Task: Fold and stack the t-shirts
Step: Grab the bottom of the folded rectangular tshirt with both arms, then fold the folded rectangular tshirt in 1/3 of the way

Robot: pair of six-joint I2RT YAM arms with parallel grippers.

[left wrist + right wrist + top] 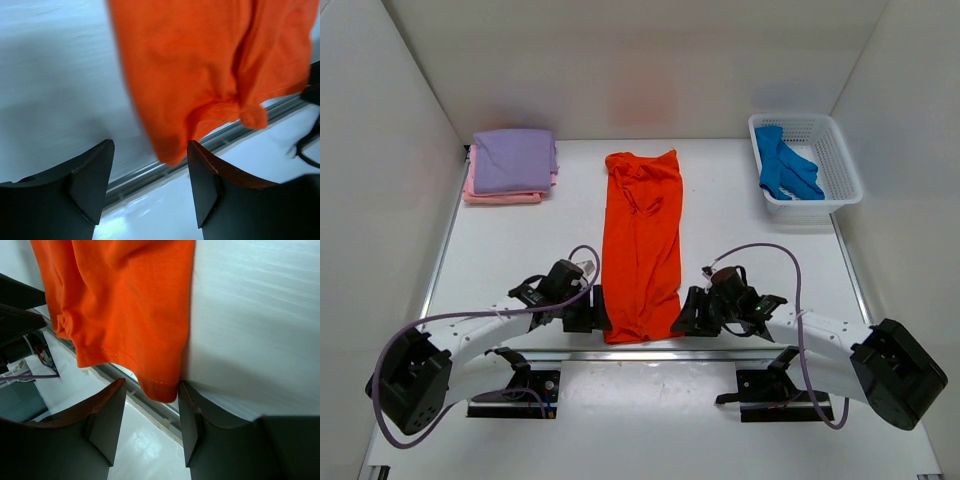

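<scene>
Bracketing the near hem of the orange-red t-shirt (642, 250) with both arms.
It lies as a long strip down the middle of the table (750, 265), hem at the near edge. The left gripper (592, 309) and right gripper (686, 316) stand wide at its two hem corners, holding nothing. If either pinches only the top layer, or one corner slips, the fold would likely drag crooked.

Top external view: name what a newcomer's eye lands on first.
The bright orange-red t-shirt, a long strip down the middle, its near hem between the left pincer and right pincer, both open. Then the lavender tee stacked on a pink tee far left, and a blue tee in the white basket far right.
</scene>
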